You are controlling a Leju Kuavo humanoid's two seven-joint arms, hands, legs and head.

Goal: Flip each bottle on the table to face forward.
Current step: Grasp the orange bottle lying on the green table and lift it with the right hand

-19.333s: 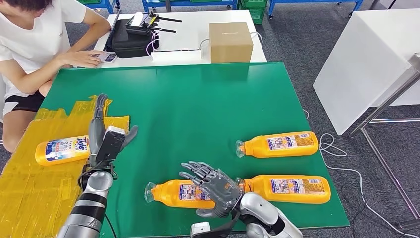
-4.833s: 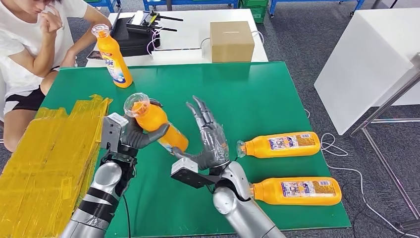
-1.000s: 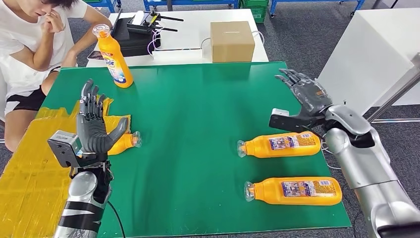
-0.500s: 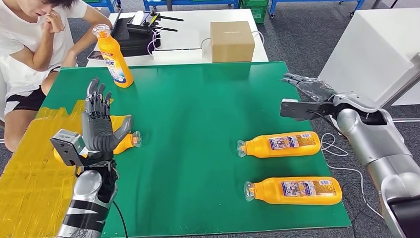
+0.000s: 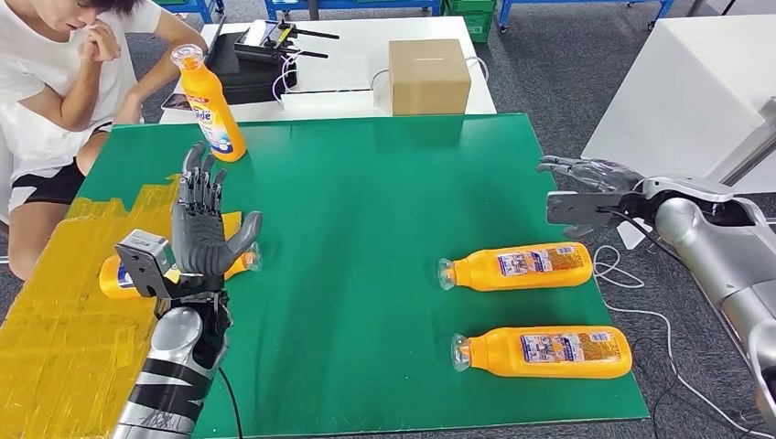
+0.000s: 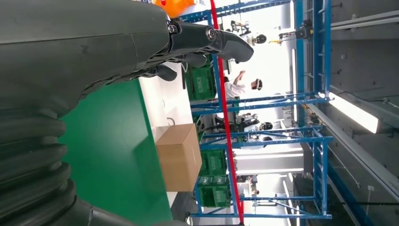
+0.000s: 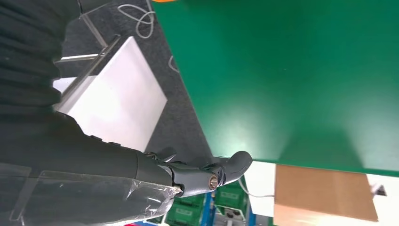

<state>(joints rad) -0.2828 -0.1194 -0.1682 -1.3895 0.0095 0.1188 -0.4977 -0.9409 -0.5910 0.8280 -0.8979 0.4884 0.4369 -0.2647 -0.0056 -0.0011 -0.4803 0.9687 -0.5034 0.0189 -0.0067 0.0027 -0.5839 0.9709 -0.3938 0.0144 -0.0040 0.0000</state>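
Observation:
Two orange bottles lie on their sides on the green table (image 5: 366, 183), one at the middle right (image 5: 514, 266) and one nearer the front (image 5: 543, 352), caps pointing left. A third orange bottle (image 5: 117, 276) lies on the yellow taped patch, mostly hidden behind my left hand (image 5: 203, 229). That hand is raised above it, fingers spread, holding nothing. Another orange bottle (image 5: 210, 103) stands upright at the far left corner. My right hand (image 5: 590, 174) hovers past the table's right edge, fingers apart and empty.
A person sits at the far left (image 5: 64, 73). Behind the green table a white table carries a cardboard box (image 5: 428, 76) and a black case (image 5: 242, 69). A white table (image 5: 677, 110) stands to the right, with cables on the floor.
My left hand has risen and drifted right, away from the bottle lying on the yellow patch. My right arm has swung further right and higher, off the table's edge.

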